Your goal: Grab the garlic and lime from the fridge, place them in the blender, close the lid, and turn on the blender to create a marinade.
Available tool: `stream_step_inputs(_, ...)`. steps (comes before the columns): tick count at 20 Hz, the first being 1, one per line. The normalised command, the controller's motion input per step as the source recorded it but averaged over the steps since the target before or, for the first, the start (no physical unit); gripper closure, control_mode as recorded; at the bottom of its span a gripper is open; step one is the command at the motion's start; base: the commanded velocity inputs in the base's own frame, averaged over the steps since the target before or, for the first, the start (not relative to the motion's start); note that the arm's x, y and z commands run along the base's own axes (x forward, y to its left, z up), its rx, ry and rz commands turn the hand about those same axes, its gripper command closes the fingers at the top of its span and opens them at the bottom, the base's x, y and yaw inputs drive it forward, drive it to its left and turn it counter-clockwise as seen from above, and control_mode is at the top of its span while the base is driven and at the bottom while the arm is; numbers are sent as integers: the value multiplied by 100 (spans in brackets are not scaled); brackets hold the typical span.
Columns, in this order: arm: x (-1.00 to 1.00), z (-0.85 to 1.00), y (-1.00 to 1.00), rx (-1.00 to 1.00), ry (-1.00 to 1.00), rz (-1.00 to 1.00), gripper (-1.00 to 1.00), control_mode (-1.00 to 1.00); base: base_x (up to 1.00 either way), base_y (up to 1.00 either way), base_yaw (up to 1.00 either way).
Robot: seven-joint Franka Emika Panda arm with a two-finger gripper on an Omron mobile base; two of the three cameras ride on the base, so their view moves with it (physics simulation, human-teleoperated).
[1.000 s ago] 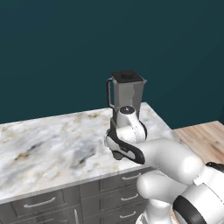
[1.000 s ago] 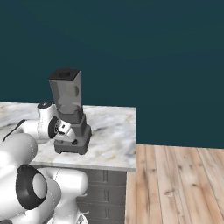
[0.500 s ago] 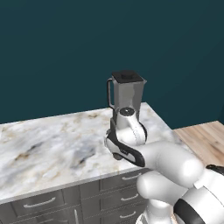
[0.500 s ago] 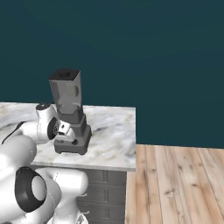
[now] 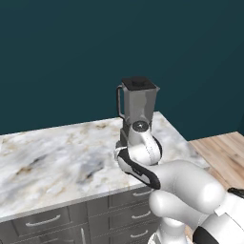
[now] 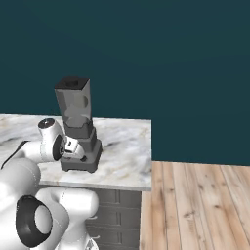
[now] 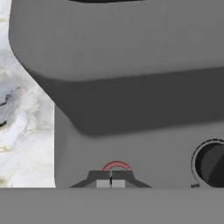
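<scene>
The grey blender (image 6: 82,146) stands near the right end of the marble counter (image 5: 57,162). The black lid (image 5: 138,83) sits on its smoky jar (image 5: 139,104). My gripper (image 7: 110,180) is shut, and its tips press against the small red button (image 7: 116,165) on the front of the base, left of the round knob (image 7: 211,162). In the right base view the gripper (image 6: 74,149) is low against the base. The garlic and the lime are hidden, and the fridge is out of view.
The counter ends just right of the blender, with grey drawers (image 5: 45,223) below its front edge. A wooden floor (image 6: 195,205) lies to the right. A dark teal wall (image 5: 71,47) stands behind.
</scene>
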Motion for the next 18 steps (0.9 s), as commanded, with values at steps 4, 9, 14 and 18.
stream_step_inputs(4, 4, 0, -6, 0, 0, 0, 100, -100, 0, 0, 0)
stream_step_inputs(9, 11, -44, -6, -7, -4, 0, 100, -100, 0, 0, 0)
stream_step_inputs(14, 0, -66, -15, -14, 0, 0, 100, -100, 0, 0, 0)
stream_step_inputs(18, 0, -37, -13, -7, 0, 0, 100, -100, 0, 0, 0)
